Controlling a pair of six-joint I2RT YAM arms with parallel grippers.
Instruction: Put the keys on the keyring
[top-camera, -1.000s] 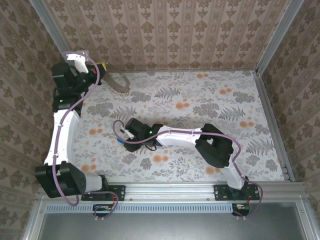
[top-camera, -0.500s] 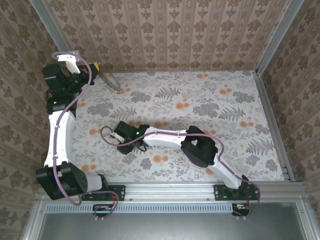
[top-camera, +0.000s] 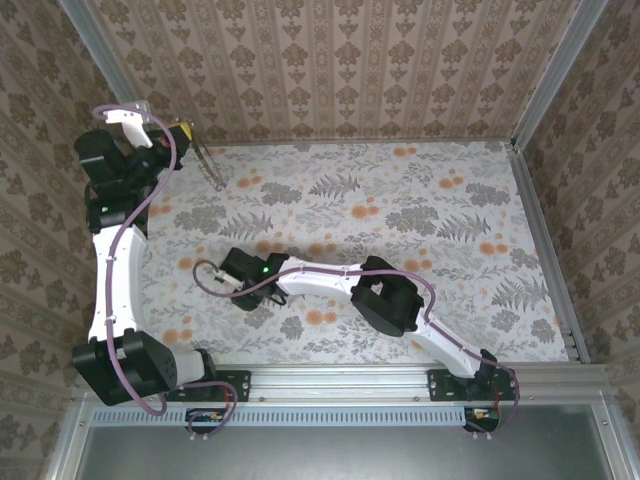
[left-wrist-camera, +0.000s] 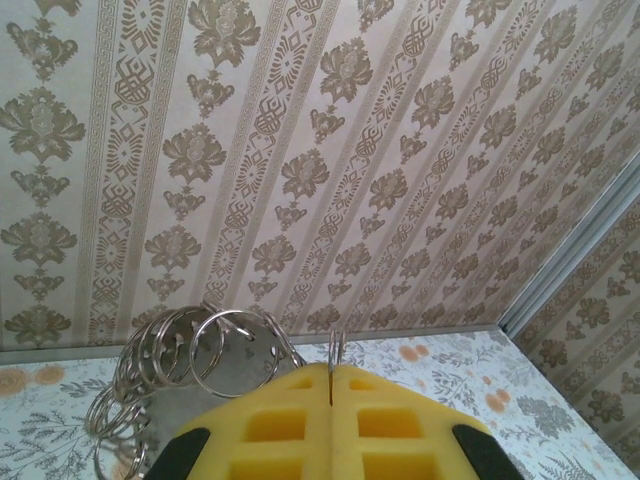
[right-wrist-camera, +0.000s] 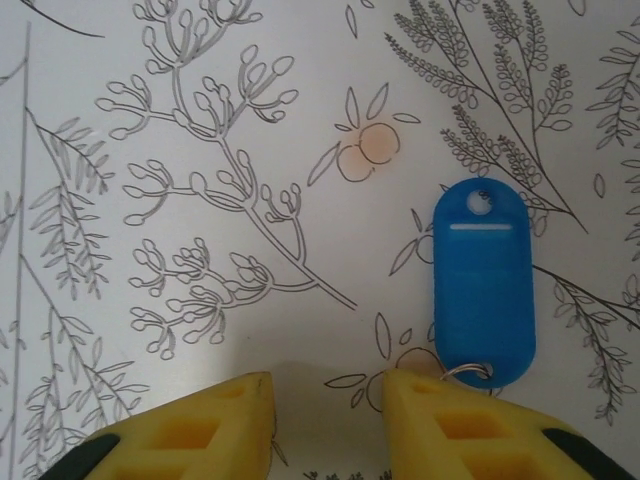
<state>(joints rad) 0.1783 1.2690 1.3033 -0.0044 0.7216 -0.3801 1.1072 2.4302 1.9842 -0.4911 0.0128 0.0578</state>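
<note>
The left gripper (left-wrist-camera: 330, 388), with yellow foam-padded fingers, is lifted at the far left corner of the table, and its two fingers are pressed flat together. A thin silver metal loop stands up out of the seam between them, pinched there. This loop belongs to the keyring (left-wrist-camera: 222, 345), a string of linked silver-beige metal rings that bunches just left of the fingers in the left wrist view. In the top view the keyring (top-camera: 208, 166) dangles as a short beige chain from the left gripper (top-camera: 186, 131) above the far left of the white floral-print tablecloth (top-camera: 420, 210), in front of the brown damask wallpaper wall (top-camera: 330, 60). The right arm, white with a purple cable along it, reaches low across the table to the left, and the right gripper (top-camera: 234, 278) is down by the cloth in the near-left part. In the right wrist view the right gripper (right-wrist-camera: 325, 400) has its yellow fingers apart, with bare cloth between them. The key (right-wrist-camera: 483, 290), a small bright blue oblong plastic piece with a hole at its far end, lies flat on the cloth outside that gap, just to the right. A tiny metal ring at the key's near end sits right against the right-hand fingertip (right-wrist-camera: 420, 405); I cannot tell whether they touch.
</note>
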